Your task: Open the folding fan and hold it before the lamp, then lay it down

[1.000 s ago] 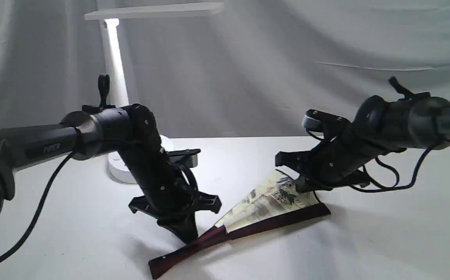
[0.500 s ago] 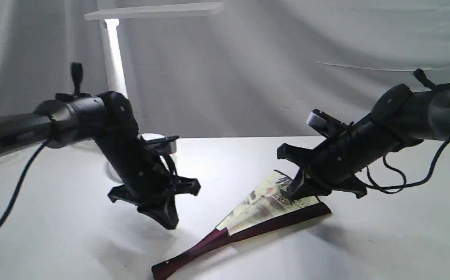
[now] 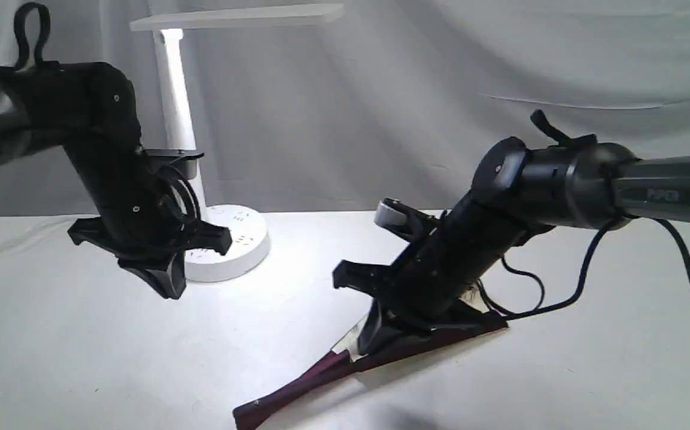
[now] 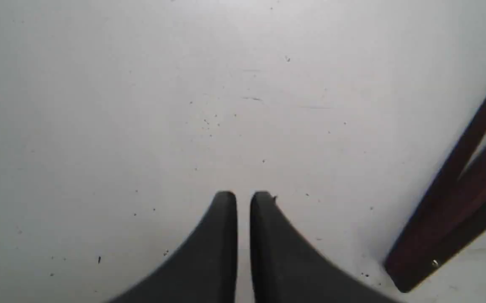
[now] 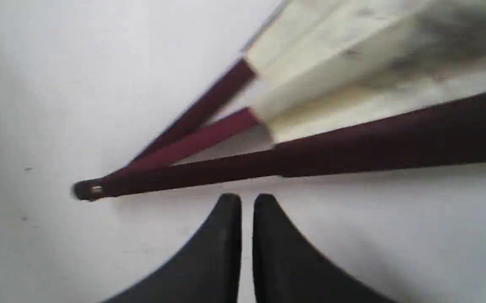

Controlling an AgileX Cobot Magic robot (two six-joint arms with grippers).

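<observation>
The folding fan (image 3: pixel 321 373) lies partly spread on the white table, maroon ribs toward the front and its cream leaf mostly hidden behind my right arm. The right wrist view shows its ribs, pivot and leaf (image 5: pixel 352 147) just beyond my right gripper (image 5: pixel 247 198), whose fingers stand nearly together with nothing between them. In the exterior view the right gripper (image 3: pixel 369 341) hangs low over the fan's middle. My left gripper (image 3: pixel 166 288) is raised to the left near the lamp's base, fingers (image 4: pixel 226 235) close together and empty. The white lamp (image 3: pixel 175 95) stands at the back left, lit.
The lamp's round base (image 3: pixel 237 251) with sockets sits right behind the left gripper. A grey cloth backdrop (image 3: pixel 440 89) closes off the back. A black cable (image 3: pixel 560 298) loops under the right arm. The fan's ribs (image 4: pixel 457 198) show at the edge of the left wrist view.
My left gripper has lifted off the fan's handle end and pulled back up and left toward the lamp. The right gripper has swung left and down across the leaf. The fan stays on the table.
</observation>
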